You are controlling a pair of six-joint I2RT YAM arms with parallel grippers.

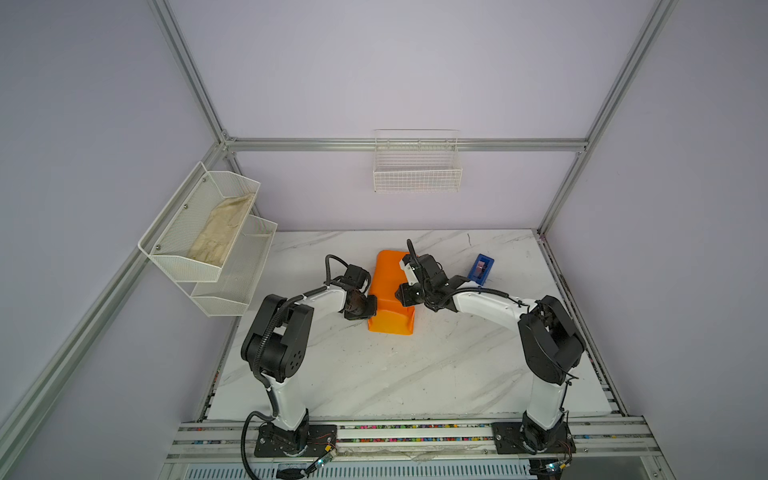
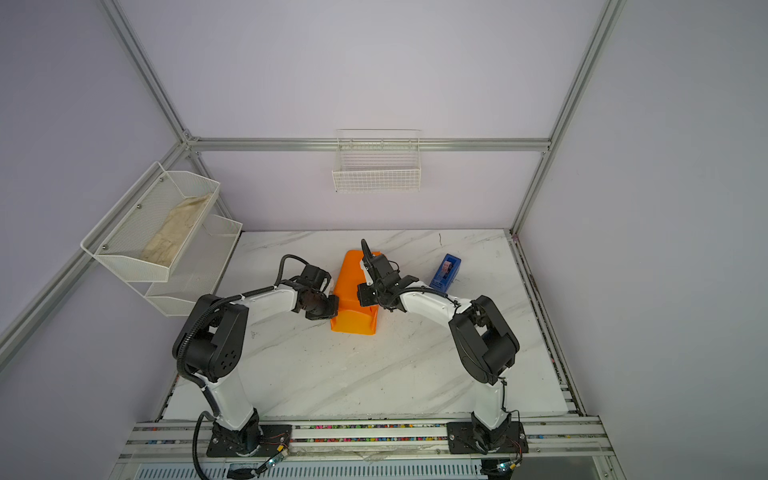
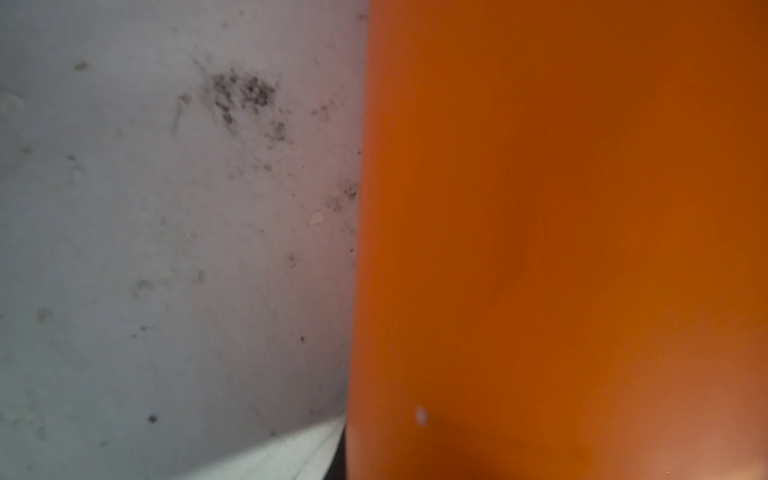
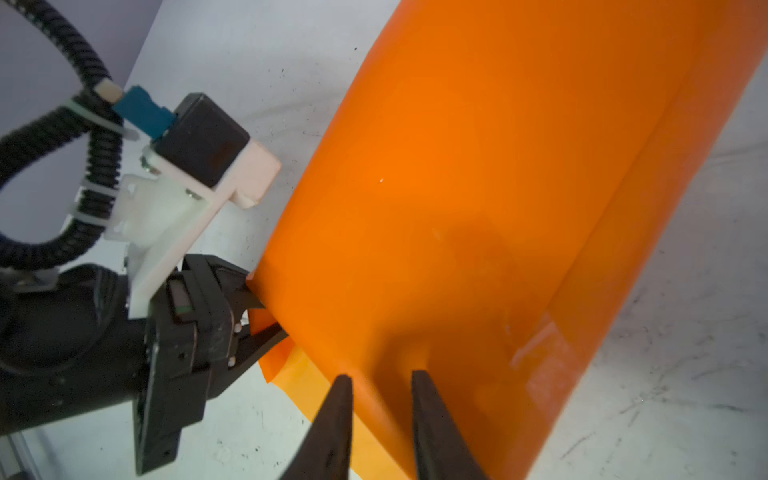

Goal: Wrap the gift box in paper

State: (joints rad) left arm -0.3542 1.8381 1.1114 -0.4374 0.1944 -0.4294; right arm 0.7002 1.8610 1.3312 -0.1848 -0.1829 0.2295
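Note:
The orange paper (image 1: pixel 386 286) (image 2: pixel 349 282) lies folded over into a long parcel at the middle of the marble table (image 1: pixel 374 374). The gift box is hidden, with only paper showing. My left gripper (image 1: pixel 370 307) (image 2: pixel 332 305) is at the parcel's left side; in the right wrist view the left gripper (image 4: pixel 266 316) is shut on the paper's edge. The left wrist view shows only the paper (image 3: pixel 561 249) beside bare table. My right gripper (image 1: pixel 401 293) (image 4: pixel 380 380) is over the top of the paper (image 4: pixel 457 166), its jaws a little apart with their tips at the sheet.
A blue tape dispenser (image 1: pixel 481 269) (image 2: pixel 445 272) stands on the table to the right of the parcel. White mesh shelves (image 1: pixel 208 232) holding a beige cloth hang on the left wall. A white wire basket (image 1: pixel 417 174) hangs on the back wall.

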